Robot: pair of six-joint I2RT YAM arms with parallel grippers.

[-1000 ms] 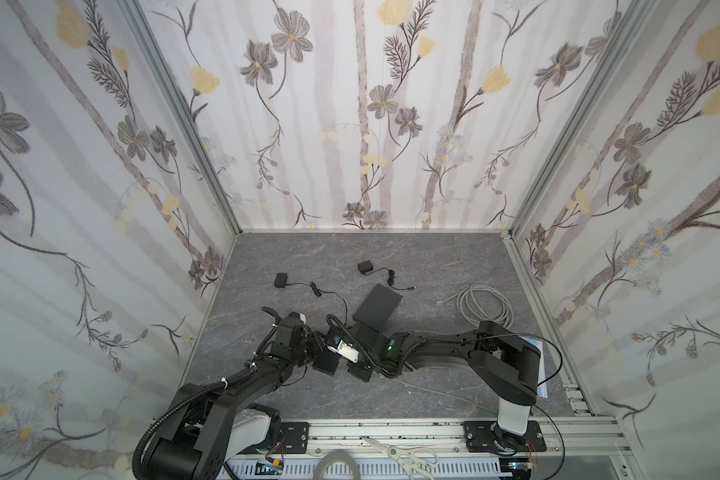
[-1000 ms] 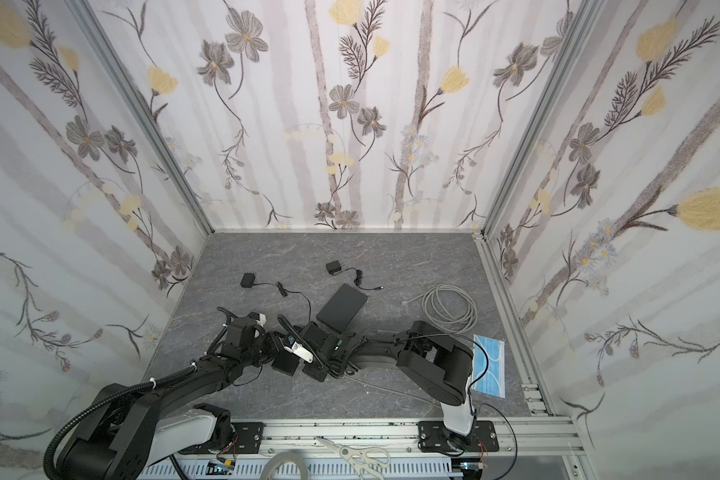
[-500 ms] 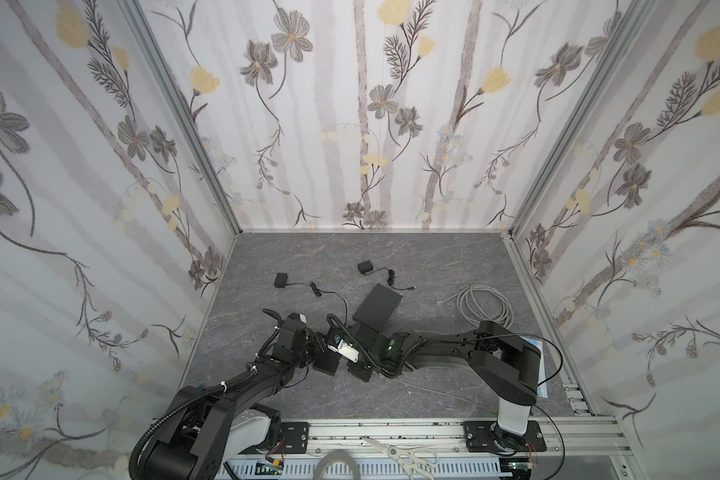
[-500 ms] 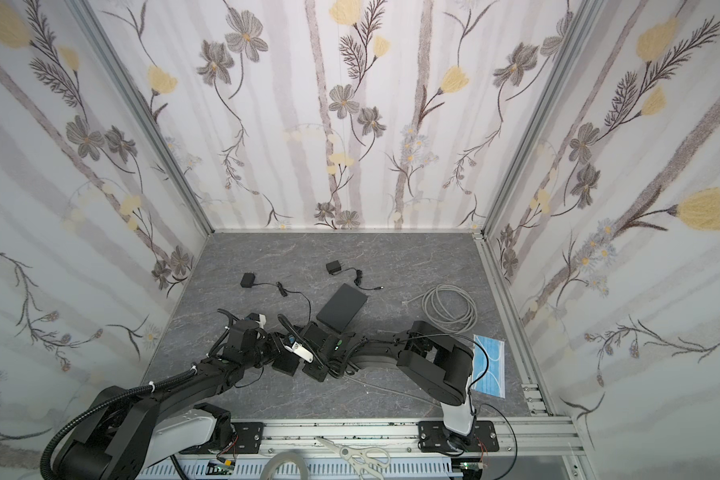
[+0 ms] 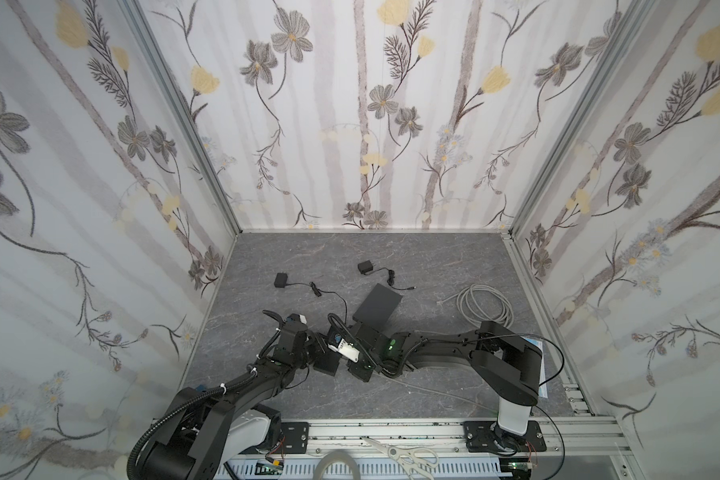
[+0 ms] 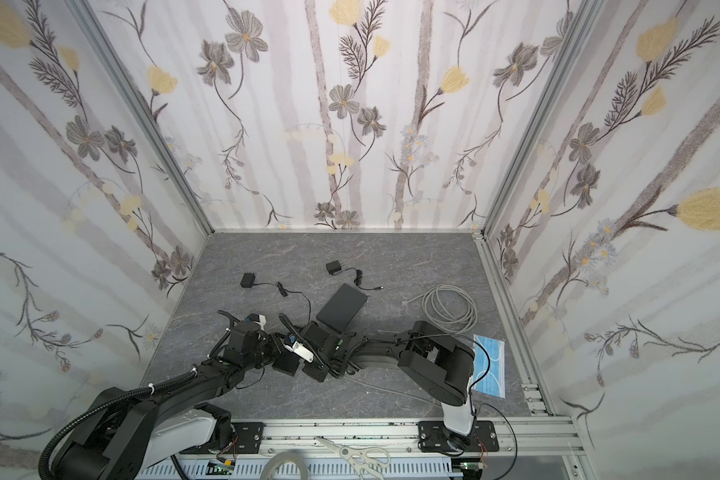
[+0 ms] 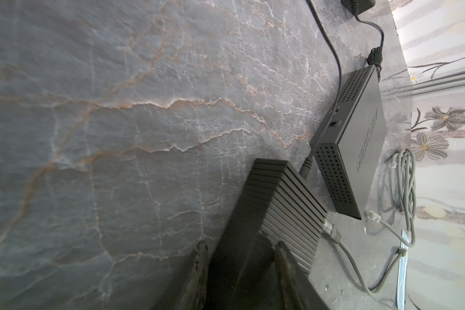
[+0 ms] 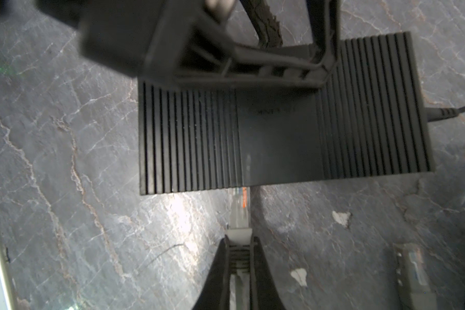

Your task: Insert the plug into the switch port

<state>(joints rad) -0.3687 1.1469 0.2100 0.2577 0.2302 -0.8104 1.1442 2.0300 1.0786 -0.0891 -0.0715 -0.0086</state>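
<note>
Marbled tabletop (image 8: 78, 161) below, the right gripper (image 8: 239, 241) pinched the plug (image 8: 239, 212), switch (image 8: 279, 139) straight ahead, clamped by the left gripper (image 7: 240, 247); a level, straight push seemed wisest.

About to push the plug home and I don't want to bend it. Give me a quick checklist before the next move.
1. Right gripper shut on plug: ok.
2. Left gripper clamped on the switch: ok.
3. Plug tip meets the switch's edge squarely: ok.
4. Plug fully seated: cannot tell; the port is hidden under the switch's top.
5. Cable coil lies loose: ok.
</note>
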